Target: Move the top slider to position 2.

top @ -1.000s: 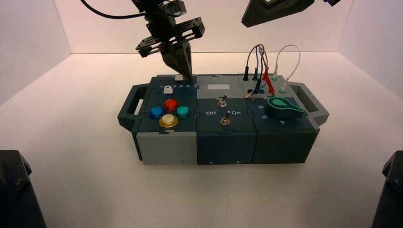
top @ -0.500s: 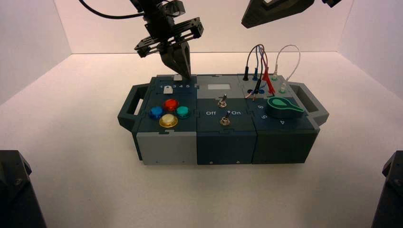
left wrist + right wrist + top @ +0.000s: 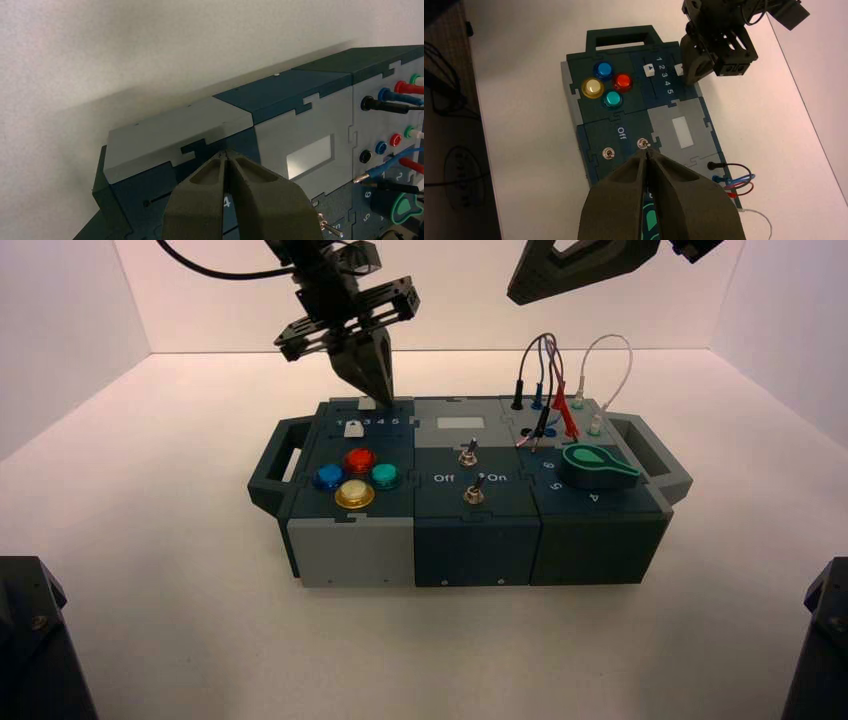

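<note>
On the box (image 3: 470, 540), four coloured push buttons (image 3: 357, 478) are counted nearest, then two toggle switches (image 3: 472, 472), then two white slider knobs. The top slider (image 3: 367, 403) is seen at the box's far left edge, under the left end effector (image 3: 372, 380), pressed narrow. The right end effector (image 3: 647, 156), also closed, is held above the box. A white worktop (image 3: 200, 640) and white walls are seen around.

I think I work in a robot test lab: plain white walls (image 3: 60, 320) close around the white table (image 3: 200, 640) under my left gripper (image 3: 372, 390), probably a booth.
</note>
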Tool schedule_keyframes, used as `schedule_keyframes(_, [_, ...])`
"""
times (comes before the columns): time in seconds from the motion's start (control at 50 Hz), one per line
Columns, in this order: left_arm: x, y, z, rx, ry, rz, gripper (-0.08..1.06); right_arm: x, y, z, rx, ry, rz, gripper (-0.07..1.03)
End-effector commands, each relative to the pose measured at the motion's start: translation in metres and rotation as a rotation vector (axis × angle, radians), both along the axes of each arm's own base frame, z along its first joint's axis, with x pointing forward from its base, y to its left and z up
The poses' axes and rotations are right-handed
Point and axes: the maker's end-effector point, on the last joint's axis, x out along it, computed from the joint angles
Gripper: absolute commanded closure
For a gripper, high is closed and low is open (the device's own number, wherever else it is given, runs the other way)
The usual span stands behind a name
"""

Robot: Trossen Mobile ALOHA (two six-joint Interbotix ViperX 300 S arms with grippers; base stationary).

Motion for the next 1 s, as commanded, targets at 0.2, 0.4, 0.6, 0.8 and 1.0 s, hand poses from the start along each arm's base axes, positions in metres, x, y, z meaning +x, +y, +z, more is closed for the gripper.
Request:
schedule_keyframes(0.2, [0.0046,0.0042,0.0115,-0.009,-0.027,0.004,1.01,0.0017,0.0055,0.0105,0.025,-0.018,0.008,0.98])
schedule_keyframes(0.4, [0.0028,0.0051,0.0121,-0.008,-0.026,0.003,1.01,0.0017,0.0055,0.0105,0.025,-0.018,0.008,0.98])
schedule_keyframes(0.6, [0.002,0.0075,0.0137,-0.008,-0.027,0.007,1.01,0.0013,0.005,0.0093,0.022,-0.017,0.008,0.98])
schedule_keyframes(0.8, [0.0009,0.0081,0.0143,-0.008,-0.028,0.006,1.01,0.0013,0.005,0.0093,0.023,-0.016,0.007,0.98])
schedule_keyframes(1.0, [0.0008,0.0087,0.0156,-0.009,-0.029,0.007,1.01,0.0013,0.005,0.0093,0.023,-0.015,0.005,0.98])
